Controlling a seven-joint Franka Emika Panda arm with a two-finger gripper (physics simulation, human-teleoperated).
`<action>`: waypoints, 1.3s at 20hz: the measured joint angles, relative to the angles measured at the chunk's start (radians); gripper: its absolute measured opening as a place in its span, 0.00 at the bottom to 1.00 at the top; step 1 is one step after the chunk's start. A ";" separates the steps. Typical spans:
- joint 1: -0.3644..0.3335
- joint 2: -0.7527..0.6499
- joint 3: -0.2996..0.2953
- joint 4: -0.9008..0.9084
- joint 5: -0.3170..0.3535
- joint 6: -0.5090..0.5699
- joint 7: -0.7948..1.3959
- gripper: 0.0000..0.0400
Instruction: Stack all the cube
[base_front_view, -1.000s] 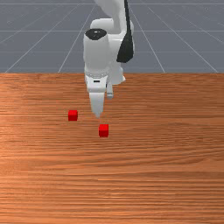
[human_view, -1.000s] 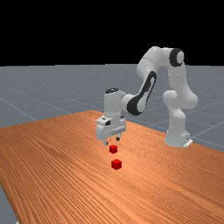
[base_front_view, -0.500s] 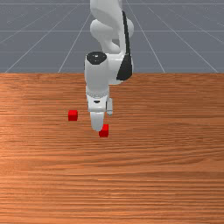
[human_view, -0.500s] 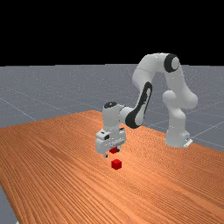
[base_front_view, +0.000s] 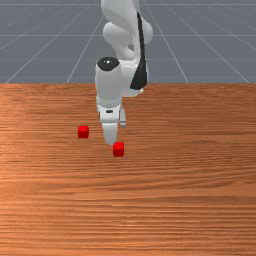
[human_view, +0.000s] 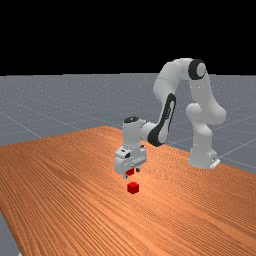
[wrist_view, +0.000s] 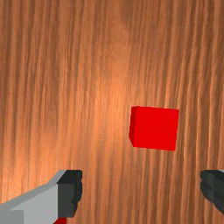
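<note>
One red cube (base_front_view: 118, 149) and a second cube (base_front_view: 83, 132) lie apart on the table (base_front_view: 190, 200), both below the gripper (human_view: 132, 173), its fingers (wrist_view: 70, 192) spread and empty.

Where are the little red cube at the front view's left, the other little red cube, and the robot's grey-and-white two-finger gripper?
Left red cube (base_front_view: 83, 132): front view, middle of the cube.
Other red cube (base_front_view: 118, 149): front view, middle of the cube.
Gripper (wrist_view: 142, 190): wrist view, midway between its open fingertips.

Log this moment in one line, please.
tool open, holding nothing | red cube on table | other red cube apart from it | unstacked
</note>
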 joint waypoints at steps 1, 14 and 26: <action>-0.014 0.002 -0.001 0.004 0.000 -0.001 -0.026 1.00; 0.064 0.069 -0.013 0.018 0.024 0.027 0.165 1.00; 0.030 0.154 -0.009 0.075 0.010 0.021 0.084 1.00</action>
